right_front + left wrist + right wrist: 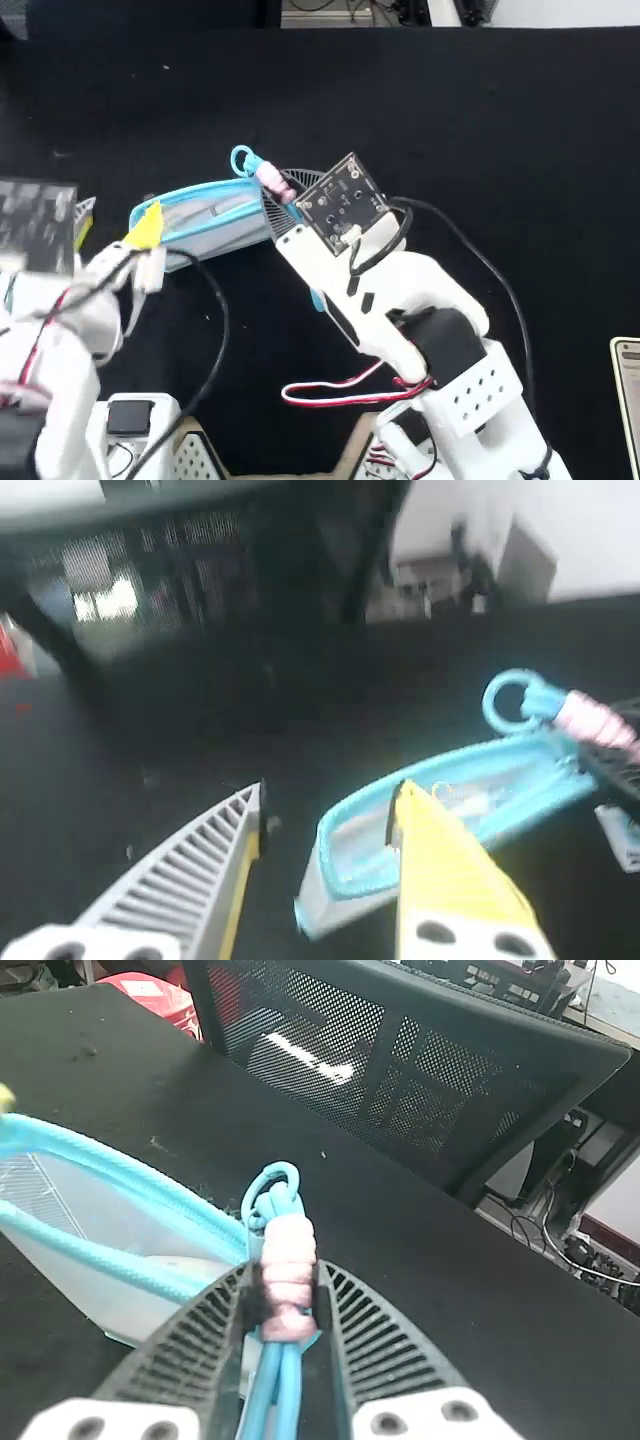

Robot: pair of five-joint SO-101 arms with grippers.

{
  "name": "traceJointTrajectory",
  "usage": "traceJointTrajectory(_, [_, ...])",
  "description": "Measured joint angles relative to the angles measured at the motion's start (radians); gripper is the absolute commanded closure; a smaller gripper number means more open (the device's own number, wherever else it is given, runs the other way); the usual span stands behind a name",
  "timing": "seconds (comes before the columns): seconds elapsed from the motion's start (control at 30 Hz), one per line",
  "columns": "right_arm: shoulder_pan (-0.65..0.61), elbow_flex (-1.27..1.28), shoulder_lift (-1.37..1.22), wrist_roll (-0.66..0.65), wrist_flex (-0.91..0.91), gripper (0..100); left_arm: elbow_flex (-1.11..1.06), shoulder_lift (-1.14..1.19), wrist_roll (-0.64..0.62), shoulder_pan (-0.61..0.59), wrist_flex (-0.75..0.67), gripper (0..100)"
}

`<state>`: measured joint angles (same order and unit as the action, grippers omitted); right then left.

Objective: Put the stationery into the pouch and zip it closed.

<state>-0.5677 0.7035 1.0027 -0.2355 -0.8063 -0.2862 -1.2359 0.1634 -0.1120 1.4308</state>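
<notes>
A light blue see-through pouch (200,215) hangs above the black table (480,130), with a pale item faintly visible inside it (460,798). At its zipper end, a pink pull (270,178) carries a blue cord loop (242,158). My right gripper (285,200) is shut on that pink pull (288,1280), black fingers (190,1350) on either side, with the loop (272,1185) sticking out past them. My left gripper (148,245) is open at the pouch's other end (350,850). Its yellow fingertip (405,792) rests at the pouch's rim and the grey finger (210,860) stands apart in the air.
A white object (628,390) lies at the table's right edge. A black mesh chair back (400,1070) stands beyond the table's far edge. Red and black cables (340,385) trail near the arm bases. The far half of the table is bare black cloth.
</notes>
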Motion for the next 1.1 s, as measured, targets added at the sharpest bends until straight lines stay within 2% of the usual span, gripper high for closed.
traceJointTrajectory(0.17, [0.000, -0.032, -0.021, -0.002, 0.000, 98.8, -0.061, -0.141, 0.000, 0.000, -0.072, 78])
traceJointTrajectory(0.5, [0.000, -0.160, -0.023, -0.003, -0.032, 98.8, -0.388, -0.381, 0.000, 0.006, -0.120, 78])
traceJointTrajectory(0.83, [0.000, -0.313, -0.023, -0.003, -0.199, 98.8, -0.540, -0.388, 0.002, 0.233, -0.143, 78])
traceJointTrajectory(0.93, [0.000, -0.331, -0.023, -0.003, -0.242, 98.8, -0.591, -0.388, 0.002, 0.235, -0.195, 78])
traceJointTrajectory(1.1, [-0.003, -0.336, 0.020, -0.003, -0.258, 98.8, -0.674, -0.393, 0.002, 0.153, -0.316, 78])
